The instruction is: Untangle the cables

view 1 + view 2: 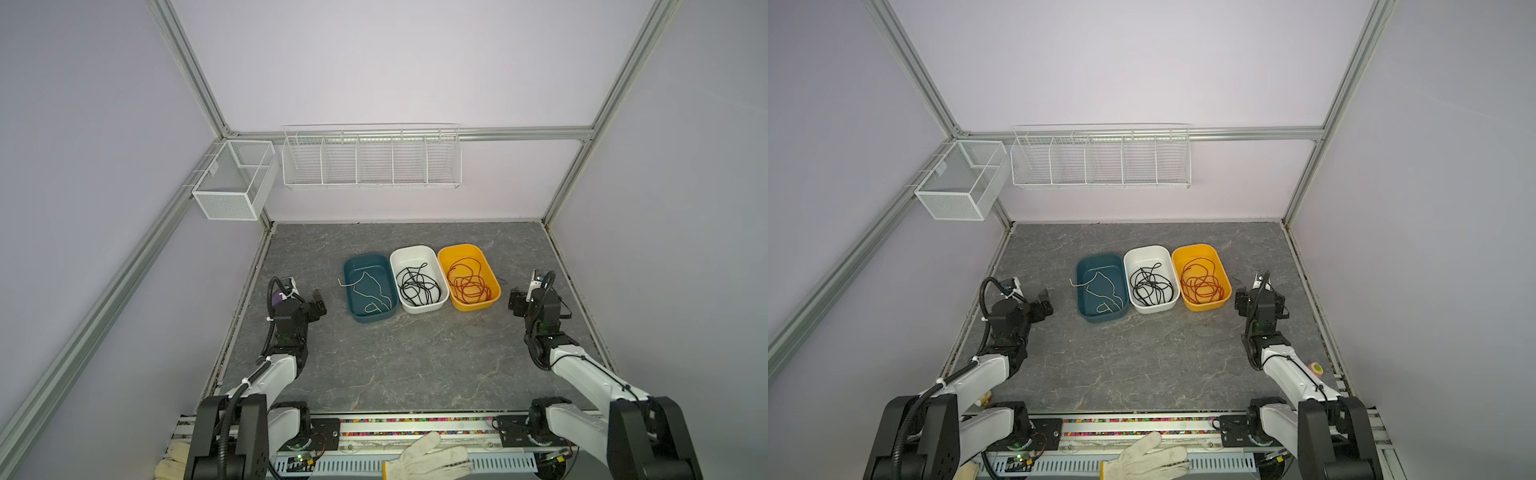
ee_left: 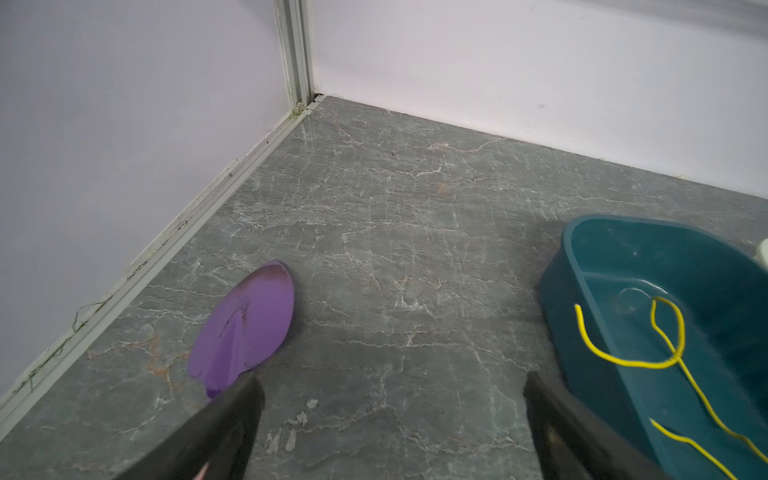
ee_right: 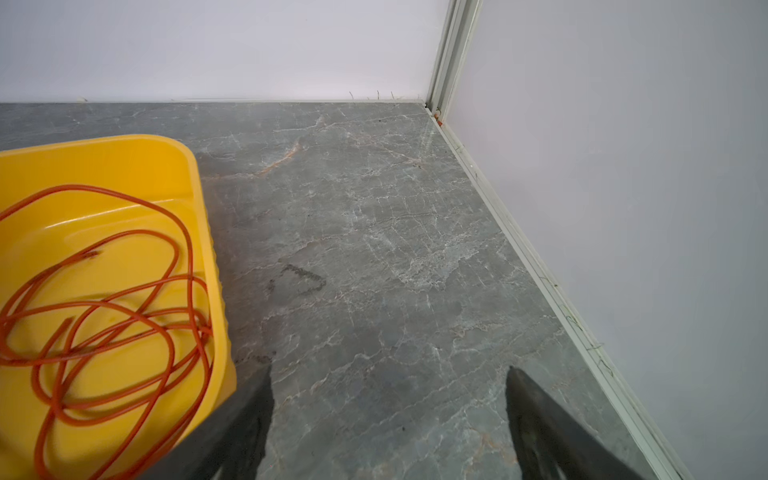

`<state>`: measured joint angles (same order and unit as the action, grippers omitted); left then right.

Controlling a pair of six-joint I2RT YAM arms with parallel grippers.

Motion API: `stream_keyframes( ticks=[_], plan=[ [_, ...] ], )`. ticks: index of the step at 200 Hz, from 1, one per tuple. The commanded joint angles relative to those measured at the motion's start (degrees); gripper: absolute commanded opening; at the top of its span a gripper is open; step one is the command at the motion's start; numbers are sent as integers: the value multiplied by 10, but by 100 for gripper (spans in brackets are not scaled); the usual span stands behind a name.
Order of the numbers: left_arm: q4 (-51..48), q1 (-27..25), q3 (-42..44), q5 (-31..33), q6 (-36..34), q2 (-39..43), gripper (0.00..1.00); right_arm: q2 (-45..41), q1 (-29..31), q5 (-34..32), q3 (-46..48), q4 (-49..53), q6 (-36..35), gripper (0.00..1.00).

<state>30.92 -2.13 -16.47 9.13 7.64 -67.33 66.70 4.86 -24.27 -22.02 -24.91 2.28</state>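
Teal plastic first: in both top views the teal bin (image 1: pixel 348 266) holds the pale yellow cable (image 1: pixel 365 275), the white bin (image 1: pixel 413 248) touching it holds the black cable (image 1: pixel 417 286), and the yellow bin (image 1: pixel 459 247) holds the red cable (image 1: pixel 469 286). With one cable to a bin and none crossing into a neighbour, the untangling looks finished bar tidying. Your left gripper (image 1: pixel 318 305) hangs low beside the teal bin and your right gripper (image 1: pixel 515 301) beside the yellow bin, both over the bare grey table (image 1: pixel 415 365). In the left wrist view the left gripper (image 2: pixel 392 382) shows its jaws wide apart with nothing between them, and a purple flap (image 2: pixel 245 328) sits at one finger; what it is, you cannot tell from here. One end of the pale yellow cable (image 2: pixel 623 361) pokes up over the teal bin's left rim (image 2: pixel 582 266), toward your left gripper. If you want it neat, pinch that loose end only, close to its tip, and lay it inside without dragging the loops or nudging the bin. In the right wrist view the right gripper (image 3: pixel 388 378) is likewise spread and empty, one finger close to the yellow bin's wall (image 3: pixel 199 208), where the red cable (image 3: pixel 124 307) lies in loose overlapping loops. Lift that arm clear before swinging, since a knock there would likely shift the bin.
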Motion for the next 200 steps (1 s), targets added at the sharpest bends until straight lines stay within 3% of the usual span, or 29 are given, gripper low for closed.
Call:
stream_keyframes(
  ticks=[1, 57, 66, 73, 80, 200],
  plan=[
    [103, 4, -7, 28, -31, -32, 99, 69, -6, 58, 10, -139, -25, 88],
    [253, 12, -22, -12, -59, -198, 99, 225, -26, 87, 26, -328, -37, 88],
    [262, 12, -33, -15, -61, -216, 99, 217, -33, 96, 11, -286, -27, 88],
    [234, 12, -45, 1, -53, -212, 99, 206, -37, 105, 4, -246, -21, 88],
    [204, 12, -55, 33, -36, -207, 99, 214, -38, 105, 10, -273, -24, 88],
    [222, 12, -50, 26, -47, -211, 99, 213, -32, 95, 7, -269, -25, 88]
  ],
)
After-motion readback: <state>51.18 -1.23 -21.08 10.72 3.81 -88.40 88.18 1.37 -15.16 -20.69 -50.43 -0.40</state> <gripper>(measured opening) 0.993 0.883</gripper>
